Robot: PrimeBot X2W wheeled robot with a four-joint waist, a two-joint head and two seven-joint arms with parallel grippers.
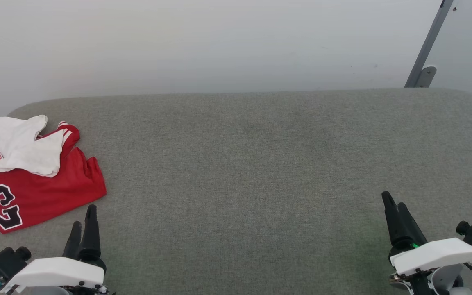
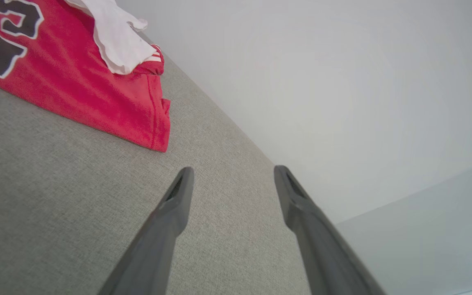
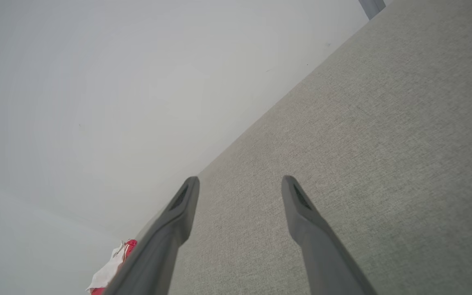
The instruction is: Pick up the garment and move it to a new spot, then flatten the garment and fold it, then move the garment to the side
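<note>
The garment (image 1: 43, 184), a red jersey with a white sleeve bunched on top and a black number 23, lies crumpled at the far left of the grey table (image 1: 244, 172). In the left wrist view the garment (image 2: 76, 78) fills the upper left; in the right wrist view a small piece of the garment (image 3: 113, 266) peeks out at the bottom left. My left gripper (image 1: 83, 223) hovers just below and right of the jersey's hem, open and empty; in its wrist view the left gripper (image 2: 232, 174) has spread fingers. My right gripper (image 1: 393, 205) sits at the lower right, far from the cloth, and the right gripper (image 3: 240, 184) is open with nothing held.
A pale wall runs behind the table's rounded far edge. A grey metal post (image 1: 426, 49) with a bracket stands at the back right corner. The table's left edge lies close beside the jersey.
</note>
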